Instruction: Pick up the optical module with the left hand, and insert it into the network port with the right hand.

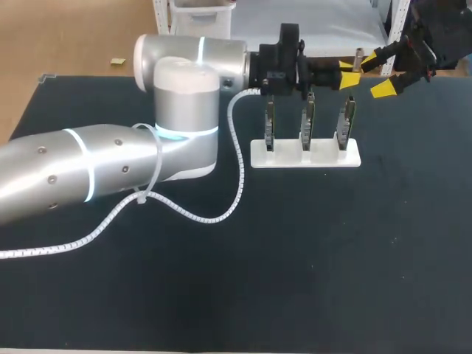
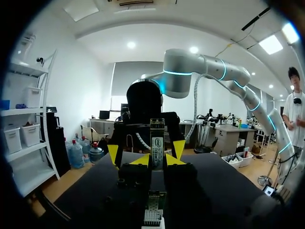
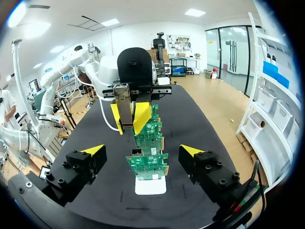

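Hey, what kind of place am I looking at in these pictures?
Most likely a robotics lab bench for electronics assembly practice. Two robot arms reach over a black table, three green circuit boards stand upright in a white stand, and the left pincer grips a small module.

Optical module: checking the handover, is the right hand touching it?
Apart. In the right wrist view the right hand is wide open, with gaps to the optical module held ahead in the left hand.
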`<move>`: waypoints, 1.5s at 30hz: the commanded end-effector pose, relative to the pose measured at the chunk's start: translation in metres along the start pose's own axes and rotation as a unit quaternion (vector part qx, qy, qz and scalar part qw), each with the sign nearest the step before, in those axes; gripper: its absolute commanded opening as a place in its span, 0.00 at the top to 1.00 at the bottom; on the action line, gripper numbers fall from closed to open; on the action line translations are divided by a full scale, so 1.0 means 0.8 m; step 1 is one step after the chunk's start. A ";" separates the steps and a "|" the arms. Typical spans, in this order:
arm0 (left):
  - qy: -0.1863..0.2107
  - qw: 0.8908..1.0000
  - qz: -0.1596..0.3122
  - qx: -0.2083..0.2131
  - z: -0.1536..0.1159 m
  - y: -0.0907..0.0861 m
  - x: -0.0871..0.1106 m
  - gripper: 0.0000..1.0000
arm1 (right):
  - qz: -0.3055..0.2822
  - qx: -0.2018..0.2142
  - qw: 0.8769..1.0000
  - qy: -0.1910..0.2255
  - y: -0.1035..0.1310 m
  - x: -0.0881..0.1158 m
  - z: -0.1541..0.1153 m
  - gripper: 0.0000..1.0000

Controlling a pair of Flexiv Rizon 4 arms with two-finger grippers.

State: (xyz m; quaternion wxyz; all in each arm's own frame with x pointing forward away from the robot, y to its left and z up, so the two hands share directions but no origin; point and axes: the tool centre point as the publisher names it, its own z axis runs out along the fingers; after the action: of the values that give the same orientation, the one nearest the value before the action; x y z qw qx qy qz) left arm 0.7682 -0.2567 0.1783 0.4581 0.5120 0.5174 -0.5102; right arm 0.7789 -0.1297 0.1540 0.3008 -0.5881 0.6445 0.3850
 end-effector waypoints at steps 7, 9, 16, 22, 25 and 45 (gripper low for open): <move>0.000 1.000 -0.002 0.002 0.005 0.000 0.003 1.00 | 0.000 -0.001 1.000 0.000 -0.001 0.000 0.000 0.00; 0.001 1.000 0.000 0.002 0.006 0.000 0.005 1.00 | 0.000 -0.001 1.000 0.000 -0.001 0.000 0.000 0.00; 0.006 1.000 0.006 0.001 0.008 0.000 0.006 1.00 | 0.000 -0.001 1.000 0.000 -0.001 0.000 0.000 0.00; 0.011 1.000 0.014 -0.002 0.009 0.000 0.004 1.00 | 0.000 -0.001 1.000 0.000 -0.001 0.000 0.000 0.00; 0.013 1.000 0.014 -0.002 0.009 0.001 0.004 1.00 | 0.000 -0.001 1.000 0.000 -0.001 0.000 0.000 0.00; 0.017 1.000 0.009 -0.009 0.009 0.001 0.011 1.00 | 0.000 -0.001 1.000 0.000 -0.001 0.000 0.000 0.00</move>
State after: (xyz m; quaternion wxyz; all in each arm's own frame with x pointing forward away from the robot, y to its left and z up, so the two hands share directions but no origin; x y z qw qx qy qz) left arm 0.7687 -0.2627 0.1699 0.4569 0.5224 0.5248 -0.4929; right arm 0.7789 -0.1297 0.1540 0.3008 -0.5881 0.6445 0.3850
